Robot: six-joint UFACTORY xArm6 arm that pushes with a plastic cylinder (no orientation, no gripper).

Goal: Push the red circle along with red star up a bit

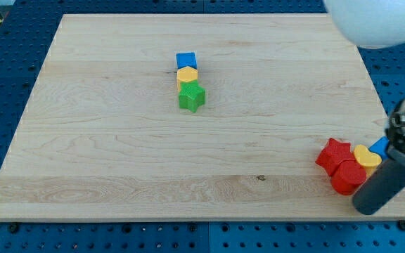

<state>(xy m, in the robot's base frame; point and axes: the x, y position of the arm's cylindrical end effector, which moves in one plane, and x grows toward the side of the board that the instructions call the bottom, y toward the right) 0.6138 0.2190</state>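
My tip [366, 209]: bare rod with no jaws to spread or pinch; its end sits at the near right corner of the surface [118, 161], just right of and nearer than the red circle [347, 177], close to touching
Red circle: near right, touching the red star [333, 154] at its far left
Yellow heart [366, 156]: pressed against the circle's right; a blue block [381, 147] shows behind it
Step in hand: getting behind the red pair, by my judgement
Next move: settle squarely on the circle's near side, then push far, keeping the heart out of it
Far centre: green star [192, 97], yellow block [187, 75], blue cube [186, 60] in a touching line
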